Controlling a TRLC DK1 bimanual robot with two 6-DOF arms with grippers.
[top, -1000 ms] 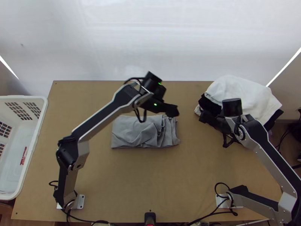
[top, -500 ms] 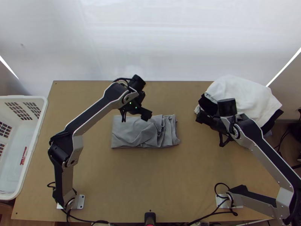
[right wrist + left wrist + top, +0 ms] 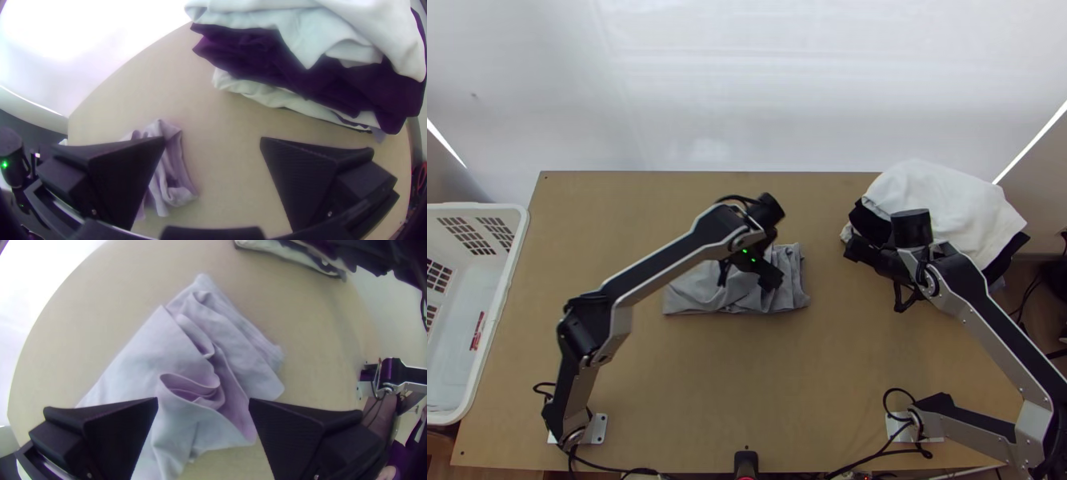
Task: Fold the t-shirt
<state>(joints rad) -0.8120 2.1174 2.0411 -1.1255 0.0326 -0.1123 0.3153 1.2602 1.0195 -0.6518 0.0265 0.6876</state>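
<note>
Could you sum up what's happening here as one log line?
left gripper: open above t-shirt | t-shirt: folded bundle, rumpled at one end | right gripper: open beside clothes pile | held: nothing

The wooden table [image 3: 707,400] carries a folded, rumpled grey t-shirt [image 3: 687,299] and a black-and-white pile of clothes [image 3: 939,200].

Left arm [image 3: 659,264] seen bent, left gripper [image 3: 771,278] held with 2 fingers [image 3: 118,433] spread. Right arm [image 3: 999,328] also bent, right gripper [image 3: 853,249] held wide open.
</note>
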